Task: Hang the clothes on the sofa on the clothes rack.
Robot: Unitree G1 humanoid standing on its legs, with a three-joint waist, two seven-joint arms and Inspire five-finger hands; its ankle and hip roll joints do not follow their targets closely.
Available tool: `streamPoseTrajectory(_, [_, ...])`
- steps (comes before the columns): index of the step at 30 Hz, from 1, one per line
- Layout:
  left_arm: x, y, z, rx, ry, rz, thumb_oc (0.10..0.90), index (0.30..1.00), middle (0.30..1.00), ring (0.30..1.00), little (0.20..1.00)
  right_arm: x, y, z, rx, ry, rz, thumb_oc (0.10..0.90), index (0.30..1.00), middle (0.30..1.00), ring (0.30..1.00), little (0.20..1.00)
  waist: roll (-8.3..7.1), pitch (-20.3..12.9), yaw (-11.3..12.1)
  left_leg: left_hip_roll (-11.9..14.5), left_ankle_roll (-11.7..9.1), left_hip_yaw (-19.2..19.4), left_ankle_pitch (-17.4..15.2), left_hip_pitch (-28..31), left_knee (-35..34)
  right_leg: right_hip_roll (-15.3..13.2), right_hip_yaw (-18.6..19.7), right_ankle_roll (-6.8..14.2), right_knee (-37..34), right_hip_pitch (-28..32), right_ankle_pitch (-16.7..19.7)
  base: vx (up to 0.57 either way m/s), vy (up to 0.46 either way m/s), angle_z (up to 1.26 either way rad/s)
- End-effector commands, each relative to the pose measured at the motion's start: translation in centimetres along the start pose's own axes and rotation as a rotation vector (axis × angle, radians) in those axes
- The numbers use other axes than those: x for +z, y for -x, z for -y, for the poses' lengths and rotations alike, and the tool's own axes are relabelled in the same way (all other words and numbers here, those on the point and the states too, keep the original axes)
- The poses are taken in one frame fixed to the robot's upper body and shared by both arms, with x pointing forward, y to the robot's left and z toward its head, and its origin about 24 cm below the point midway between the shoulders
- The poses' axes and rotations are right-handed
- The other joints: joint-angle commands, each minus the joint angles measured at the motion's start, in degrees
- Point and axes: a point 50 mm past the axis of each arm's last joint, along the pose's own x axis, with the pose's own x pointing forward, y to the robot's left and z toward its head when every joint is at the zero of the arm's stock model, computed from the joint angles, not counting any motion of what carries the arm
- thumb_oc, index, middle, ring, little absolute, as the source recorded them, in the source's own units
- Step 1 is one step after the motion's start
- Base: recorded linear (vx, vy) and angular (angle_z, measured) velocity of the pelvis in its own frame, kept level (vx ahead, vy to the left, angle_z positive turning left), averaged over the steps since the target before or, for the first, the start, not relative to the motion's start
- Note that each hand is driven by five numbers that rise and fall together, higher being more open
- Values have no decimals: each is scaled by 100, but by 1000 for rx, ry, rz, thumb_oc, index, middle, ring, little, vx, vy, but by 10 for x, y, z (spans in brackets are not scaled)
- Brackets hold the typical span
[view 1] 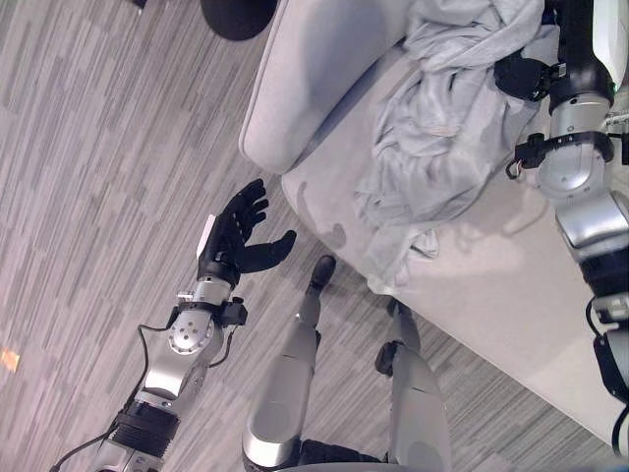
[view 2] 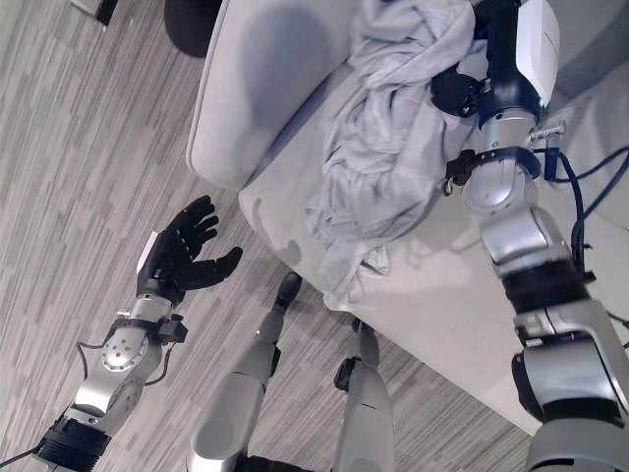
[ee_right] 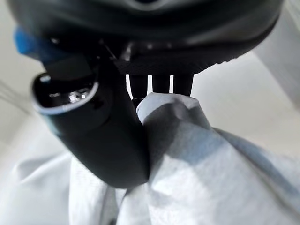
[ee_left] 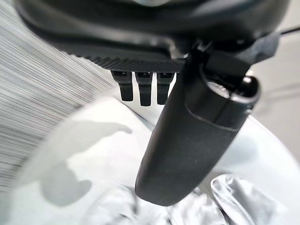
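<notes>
Clothes (view 1: 432,128) pinched in right hand (ee_right: 108,136); left hand (view 1: 236,241) open.

A pale grey garment (view 1: 432,138) lies crumpled in a loose heap on the seat of a light grey sofa (view 1: 511,295), close to its rounded armrest at about 10 o'clock. Its folds trail from the upper part of the heap, at 1 o'clock, down toward the seat's front edge at 7 o'clock, where a hem hangs slightly over.
</notes>
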Motion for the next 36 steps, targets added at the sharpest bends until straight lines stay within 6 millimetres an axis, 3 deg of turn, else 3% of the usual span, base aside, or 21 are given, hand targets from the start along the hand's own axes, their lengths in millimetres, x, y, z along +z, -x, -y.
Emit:
streamPoseTrajectory(1, [38,6,-5,-44,-106,198,800,900,900,900,900,34,-25,48,-262,-23,205,400,300,300,300,300,-492,-219,11,49,28,264,-523,274,70,-295,108,646,26,1178,-921,13,-4,-26])
streamPoseTrajectory(3, [44,2,-6,-52,-136,217,800,900,900,900,900,36,-18,43,-221,-82,216,400,300,300,300,300,-664,-497,-122,81,51,365,-512,597,-74,-293,117,633,26,1368,-922,37,-14,-20])
streamPoseTrajectory(5, [45,1,-7,-52,-142,222,800,900,900,900,900,40,-17,44,-215,-111,229,400,300,300,300,300,-735,-586,-163,103,46,409,-488,721,-157,-292,128,635,26,1432,-932,30,-22,-24])
streamPoseTrajectory(6, [46,-3,-8,-41,-141,222,800,900,900,900,900,45,-16,45,-189,-181,249,400,300,300,300,300,-847,-832,-259,145,40,505,-497,979,-266,-287,147,627,26,1597,-940,39,-17,-31])
streamPoseTrajectory(7, [45,-3,-8,-41,-141,221,800,900,900,900,900,45,-16,45,-187,-182,248,400,300,300,300,300,-851,-832,-259,142,42,509,-494,990,-273,-291,150,629,26,1604,-942,65,-10,-27])
streamPoseTrajectory(9, [37,-5,-8,-30,-117,185,800,900,900,900,900,52,-18,48,-157,-252,266,400,300,300,300,300,-998,-1198,-372,173,52,594,-562,1295,-317,-294,139,624,26,1841,-977,66,-15,-11])
streamPoseTrajectory(10, [37,-5,-8,-30,-117,184,800,900,900,900,900,52,-18,48,-155,-253,266,400,300,300,300,300,-996,-1190,-373,172,52,595,-568,1311,-317,-296,138,626,26,1857,-984,67,-8,-17])
streamPoseTrajectory(12, [23,-6,-3,-40,-81,123,800,900,900,900,900,60,-22,50,-121,-282,292,400,300,300,300,300,-1082,-1564,-480,193,60,678,-660,1579,-317,-281,164,618,26,2080,-1002,69,19,-18])
streamPoseTrajectory(17, [0,-6,12,-90,-30,27,800,900,900,900,900,80,-37,55,-112,-303,348,400,300,300,300,300,-1152,-1984,-596,231,69,805,-779,1958,-317,-266,221,622,26,2359,-1028,45,29,-11])
streamPoseTrajectory(20, [-25,-10,34,-147,-4,-83,800,900,900,900,900,99,-61,62,-127,-278,379,400,300,300,300,300,-1212,-2346,-707,268,44,924,-850,2244,-317,-279,258,621,26,2608,-1039,32,35,-22])
streamPoseTrajectory(25, [-39,-21,61,-222,6,-136,800,900,900,900,900,119,-90,68,-152,-322,368,400,300,300,300,300,-1221,-2683,-917,263,36,1022,-890,2491,-317,-310,322,637,26,2786,-969,-1,26,-10])
streamPoseTrajectory(28, [-38,-31,68,-218,-15,-128,800,900,900,900,900,128,-96,67,-137,-360,376,400,300,300,300,300,-1220,-2765,-1006,272,24,1080,-922,2585,-317,-322,379,651,26,2846,-958,3,11,-8])
streamPoseTrajectory(32, [-33,-53,65,-154,-140,-96,800,900,900,900,900,140,-104,65,-118,-364,387,400,300,300,300,300,-1218,-2894,-1166,292,7,1179,-979,2719,-317,-341,443,666,41,2905,-947,-9,4,-17])
streamPoseTrajectory(33, [-27,-64,55,-66,-191,-70,800,900,900,900,900,142,-107,61,-110,-360,382,400,300,300,300,300,-1207,-2929,-1207,300,-2,1238,-998,2797,-317,-344,479,673,44,2932,-936,-25,-8,-19])
streamPoseTrajectory(36, [-15,-70,42,42,-206,-14,800,900,900,900,900,141,-108,56,-91,-340,370,400,300,300,300,300,-1209,-2970,-1198,328,-18,1297,-1006,2852,-317,-346,492,674,32,2956,-927,-25,-16,-18])
